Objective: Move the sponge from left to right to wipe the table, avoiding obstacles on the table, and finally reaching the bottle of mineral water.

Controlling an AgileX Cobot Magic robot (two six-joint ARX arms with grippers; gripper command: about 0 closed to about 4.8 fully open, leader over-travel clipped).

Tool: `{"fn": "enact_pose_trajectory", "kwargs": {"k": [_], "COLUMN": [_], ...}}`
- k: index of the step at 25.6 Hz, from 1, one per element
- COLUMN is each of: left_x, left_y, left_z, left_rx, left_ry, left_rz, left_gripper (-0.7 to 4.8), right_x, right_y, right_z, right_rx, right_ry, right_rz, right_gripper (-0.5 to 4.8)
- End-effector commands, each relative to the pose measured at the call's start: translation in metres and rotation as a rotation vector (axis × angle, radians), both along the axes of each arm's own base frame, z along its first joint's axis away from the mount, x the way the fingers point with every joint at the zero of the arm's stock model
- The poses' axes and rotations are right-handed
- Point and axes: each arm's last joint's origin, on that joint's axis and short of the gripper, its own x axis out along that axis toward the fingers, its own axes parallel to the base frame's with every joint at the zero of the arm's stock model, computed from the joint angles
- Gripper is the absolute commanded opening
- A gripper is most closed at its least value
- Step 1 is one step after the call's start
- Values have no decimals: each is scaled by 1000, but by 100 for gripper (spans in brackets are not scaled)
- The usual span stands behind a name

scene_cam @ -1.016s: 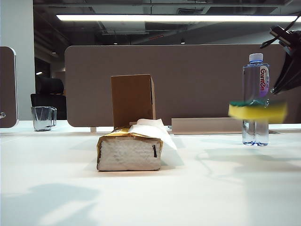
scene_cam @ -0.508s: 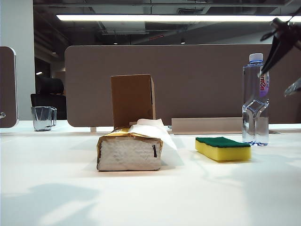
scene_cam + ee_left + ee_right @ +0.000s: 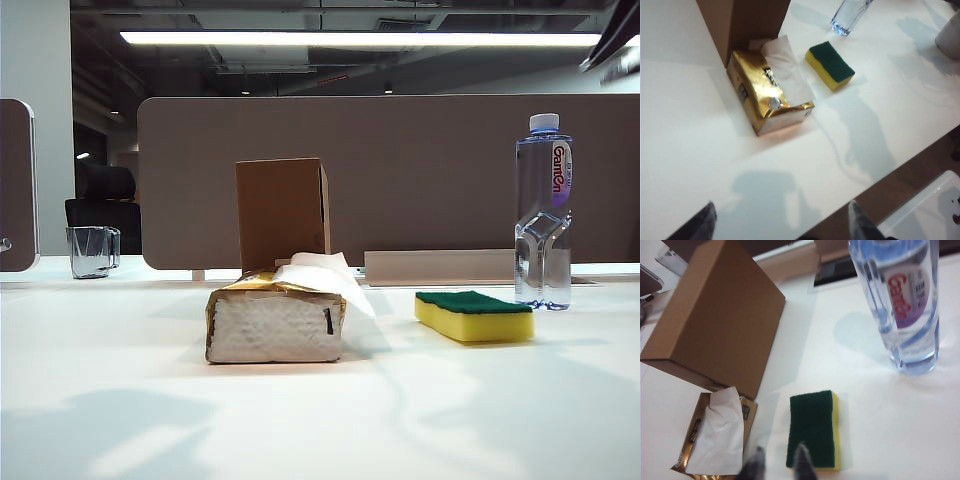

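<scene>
Lying flat, green face up, the sponge [image 3: 473,315] sat on the table [image 3: 320,430] right of centre in the exterior view. It was just beside the bottle of mineral water [image 3: 543,215] and clear of the tissue pack [image 3: 275,322] and the cardboard box [image 3: 282,210].

The right gripper [image 3: 778,463] hung high to the right of the sponge, fingers narrowly apart, gripping nothing. The left gripper [image 3: 782,227] stood wide and empty over the table's near edge, well apart from the sponge.

Assessment: final placement appeared done. Any next move called for withdrawing without toppling the bottle.
</scene>
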Motion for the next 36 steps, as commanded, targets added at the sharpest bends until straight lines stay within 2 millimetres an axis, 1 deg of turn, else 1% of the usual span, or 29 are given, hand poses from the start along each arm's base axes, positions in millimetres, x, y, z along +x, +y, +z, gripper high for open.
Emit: {"fn": "enact_pose_trajectory", "kwargs": {"k": [1,2,4,5,6,7,9,11,13,19,22,26,33,36], "left_x": [2,3,4,5,6,6,7,7,8,13,9,3,-3,-6], "left_y": [0,0,1,2,3,4,5,6,7,12,15,18,21,23], "left_z": [7,8,9,9,9,9,8,8,9,18,22,22,13,13], "left_rx": [-5,5,35,64,94,127,198,247,281,376,442,467,499,516], "left_ry": [-68,-87,-112,-129,-143,-157,-187,-207,-224,-338,-399,-435,-426,-430], "left_rz": [3,24,57,78,96,114,147,164,184,333,416,451,526,572], "left_gripper": [341,341,339,328,304,267,162,72,-8,-6,-5,-6,-6,-6], "right_x": [-11,-17,-21,-23,-25,-26,-29,-32,-35,-52,-60,-61,-63,-65], "right_y": [0,0,0,-1,-1,-1,-1,-1,-2,-2,-2,-2,-5,-6], "right_z": [12,17,20,21,22,23,23,22,20,5,0,-1,-2,-5], "right_rx": [-60,-82,-94,-101,-106,-116,-131,-144,-167,-206,-218,-223,-276,-289], "right_ry": [-81,-106,-120,-125,-128,-130,-133,-137,-138,-189,-220,-226,-232,-235], "right_rz": [-14,-40,-58,-70,-73,-72,-82,-96,-119,-170,-194,-191,-205,-209], "right_gripper": [-10,-9,-9,-9,-9,-9,-9,-9,-9,-9,-9,-9,-9,-9]}}
